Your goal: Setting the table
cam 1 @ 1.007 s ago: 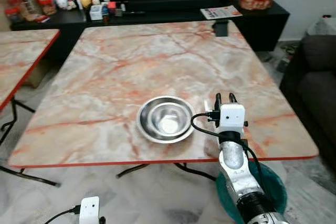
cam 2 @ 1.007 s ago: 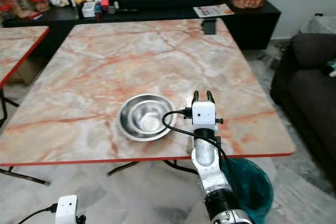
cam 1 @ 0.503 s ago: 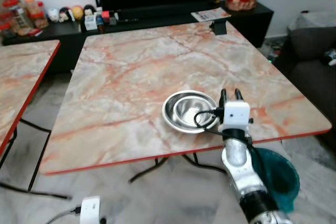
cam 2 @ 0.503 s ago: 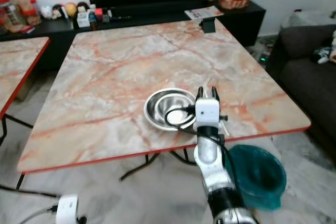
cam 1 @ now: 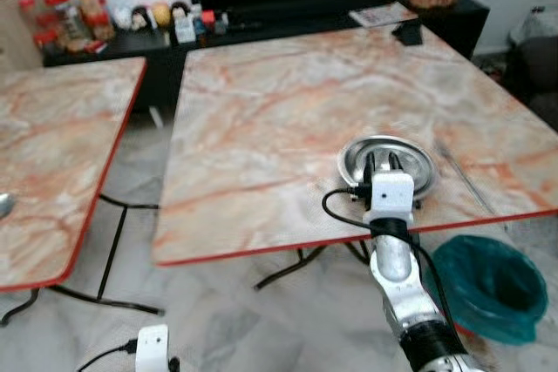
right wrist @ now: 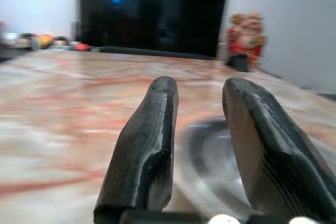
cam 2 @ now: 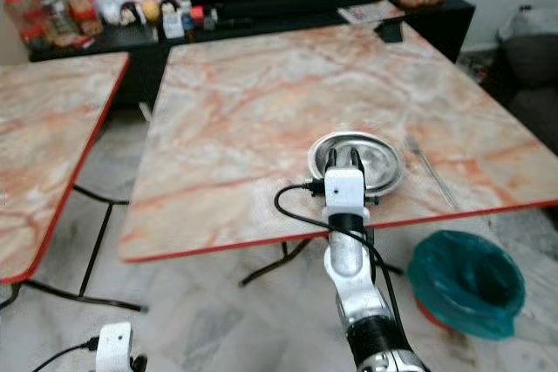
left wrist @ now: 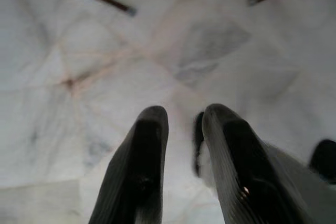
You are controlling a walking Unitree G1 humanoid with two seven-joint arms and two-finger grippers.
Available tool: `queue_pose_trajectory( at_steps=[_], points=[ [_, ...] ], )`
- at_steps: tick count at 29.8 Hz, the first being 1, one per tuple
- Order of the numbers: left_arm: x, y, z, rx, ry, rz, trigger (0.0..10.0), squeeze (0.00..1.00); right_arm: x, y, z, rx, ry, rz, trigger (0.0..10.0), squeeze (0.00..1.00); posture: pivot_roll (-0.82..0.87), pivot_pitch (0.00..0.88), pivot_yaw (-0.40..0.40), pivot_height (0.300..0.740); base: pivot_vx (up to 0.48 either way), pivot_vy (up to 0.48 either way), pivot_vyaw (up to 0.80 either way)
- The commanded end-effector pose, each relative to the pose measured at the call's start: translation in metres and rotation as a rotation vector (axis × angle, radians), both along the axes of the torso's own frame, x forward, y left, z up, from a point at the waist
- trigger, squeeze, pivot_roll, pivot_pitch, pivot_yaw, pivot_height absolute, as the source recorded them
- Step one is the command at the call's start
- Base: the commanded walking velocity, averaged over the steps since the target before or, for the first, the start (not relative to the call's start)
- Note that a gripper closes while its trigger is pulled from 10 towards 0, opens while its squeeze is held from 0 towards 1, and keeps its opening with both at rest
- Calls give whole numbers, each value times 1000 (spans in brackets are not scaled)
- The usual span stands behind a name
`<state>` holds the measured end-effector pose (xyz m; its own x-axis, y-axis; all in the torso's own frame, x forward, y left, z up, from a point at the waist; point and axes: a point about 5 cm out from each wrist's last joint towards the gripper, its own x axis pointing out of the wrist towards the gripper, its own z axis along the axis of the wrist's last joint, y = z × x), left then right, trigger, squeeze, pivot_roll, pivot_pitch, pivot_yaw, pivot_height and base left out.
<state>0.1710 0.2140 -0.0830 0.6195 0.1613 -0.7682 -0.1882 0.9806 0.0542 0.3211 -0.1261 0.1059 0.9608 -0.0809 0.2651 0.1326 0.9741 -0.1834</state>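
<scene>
From my head cameras, my right gripper (cam 1: pixel 387 159) reaches over the near edge of the marble table (cam 1: pixel 279 119), its parted fingers over the near rim of the steel bowl (cam 1: pixel 386 163), gripping nothing; a fork (cam 2: pixel 429 171) lies just right of the bowl. Along my right wrist, the two fingers (right wrist: pixel 144 153) frame the blurred bowl (right wrist: pixel 220 163) just ahead. My left gripper (left wrist: pixel 181 145) hangs with fingers apart over the pale floor (left wrist: pixel 94 56).
</scene>
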Motion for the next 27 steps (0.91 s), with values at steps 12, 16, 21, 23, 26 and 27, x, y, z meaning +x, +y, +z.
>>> queue_pose_trajectory(
  at_steps=[12,16,21,23,26,27],
  points=[
    [2,2,1,2,-9,18,10000,0,-2,6,-9,-24,50,83,10000,0,1,27,56,740,0,480,0],
    [2,2,1,2,-10,21,10000,0,-9,3,-35,-21,172,101,10000,0,4,25,53,740,0,480,0],
    [3,2,2,2,-11,23,10000,0,-17,-7,-58,-46,284,74,10000,0,11,24,52,740,0,480,320],
    [3,2,2,3,-11,25,10000,0,-21,-13,-65,-33,323,57,10000,0,10,22,53,740,0,480,800],
    [2,3,2,5,-10,24,10000,0,-26,-18,-75,-26,363,48,10000,0,9,23,56,740,0,480,0],
    [2,3,2,5,-9,23,10000,0,-29,-20,-80,-34,383,52,10000,0,8,22,55,740,0,480,0]
  ],
)
